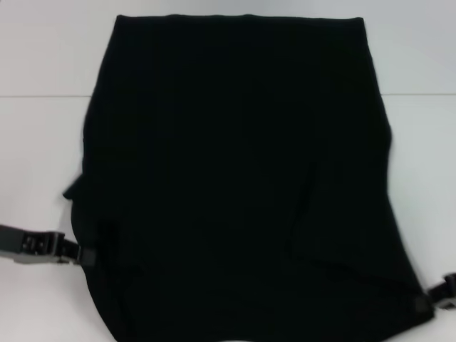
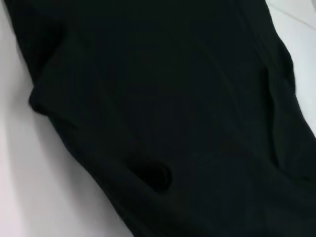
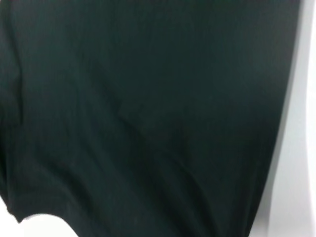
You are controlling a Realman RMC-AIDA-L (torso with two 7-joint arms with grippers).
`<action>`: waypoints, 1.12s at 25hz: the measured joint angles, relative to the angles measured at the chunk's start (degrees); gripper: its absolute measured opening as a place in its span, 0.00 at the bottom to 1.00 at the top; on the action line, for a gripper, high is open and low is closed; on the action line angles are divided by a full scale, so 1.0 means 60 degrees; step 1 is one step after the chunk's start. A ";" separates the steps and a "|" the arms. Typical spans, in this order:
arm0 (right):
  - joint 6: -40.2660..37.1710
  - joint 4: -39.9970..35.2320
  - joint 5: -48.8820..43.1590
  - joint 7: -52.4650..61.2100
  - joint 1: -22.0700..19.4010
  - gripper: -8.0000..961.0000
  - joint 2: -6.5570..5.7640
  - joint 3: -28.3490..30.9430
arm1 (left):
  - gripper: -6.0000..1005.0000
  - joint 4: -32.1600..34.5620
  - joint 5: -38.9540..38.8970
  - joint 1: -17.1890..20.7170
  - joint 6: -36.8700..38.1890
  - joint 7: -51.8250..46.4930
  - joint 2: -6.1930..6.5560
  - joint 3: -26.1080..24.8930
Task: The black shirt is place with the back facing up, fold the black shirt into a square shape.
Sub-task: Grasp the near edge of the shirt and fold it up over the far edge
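The left gripper (image 1: 84, 254) enters from the lower left of the head view and meets the left edge of the black shirt (image 1: 235, 185); its fingertips merge with the dark fabric, so it cannot be told whether they are parted or closed, or whether they have hold of the cloth. The right gripper (image 1: 436, 298) appears only as a small part at the lower right corner of the head view, against the shirt's lower right corner; its state likewise cannot be told. The black shirt fills the centre of the head view, narrower at the upper edge and wider toward the lower edge, with a small flap projecting at mid-left and a diagonal crease running toward the lower right. No lettering shows on the visible side. In the left wrist view the shirt (image 2: 163, 113) covers most of the frame with soft folds; in the right wrist view the shirt (image 3: 143, 113) does the same. The supporting surface is a plain white table (image 1: 43, 157); a faint horizontal seam crosses it in the upper part of the head view.
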 joint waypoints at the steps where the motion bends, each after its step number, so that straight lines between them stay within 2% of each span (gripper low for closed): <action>1: -0.0196 -0.0315 -0.0005 0.0105 -0.0203 0.06 0.0028 0.0000 | 0.05 0.0000 0.0005 0.0020 0.0151 0.0006 0.0001 0.0001; 6: -0.0923 -0.1423 -0.0018 0.0397 -0.0978 0.06 0.0092 0.0083 | 0.05 0.0023 0.0028 0.0236 0.0964 0.0103 -0.0038 0.0203; 10: -0.1136 -0.1535 -0.0020 0.0341 -0.1133 0.06 0.0096 0.0257 | 0.05 -0.0061 0.0034 0.0298 0.1154 0.0169 -0.0084 0.0342; 13: -0.1192 -0.1531 0.0186 0.0150 -0.1086 0.06 0.0142 0.0350 | 0.05 -0.0196 -0.0125 0.0269 0.1342 0.0498 -0.0087 0.0349; 16: -0.1446 -0.1423 0.0904 -0.0278 -0.0878 0.06 0.0164 0.0668 | 0.05 -0.0665 -0.0910 0.0046 0.1765 0.0923 0.0070 0.0059; 19: -0.1593 -0.1392 0.1740 -0.0511 -0.0572 0.06 0.0095 0.1180 | 0.05 -0.0998 -0.1997 -0.0339 0.1872 0.0755 0.0191 -0.0117; 20: -0.1582 -0.1391 0.1975 -0.0525 -0.0494 0.06 0.0045 0.1356 | 0.05 -0.0998 -0.1997 -0.0339 0.1872 0.0755 0.0191 -0.0117; 24: -0.1033 -0.1364 0.2693 -0.0531 -0.0105 0.06 -0.0286 0.1971 | 0.05 -0.1297 -0.2641 -0.0907 0.0709 -0.0300 0.0231 -0.0134; 28: 0.0589 -0.0997 0.2754 -0.0502 0.0378 0.06 -0.0430 0.1950 | 0.05 -0.2066 -0.2757 -0.1559 -0.1496 -0.0972 0.0339 0.0012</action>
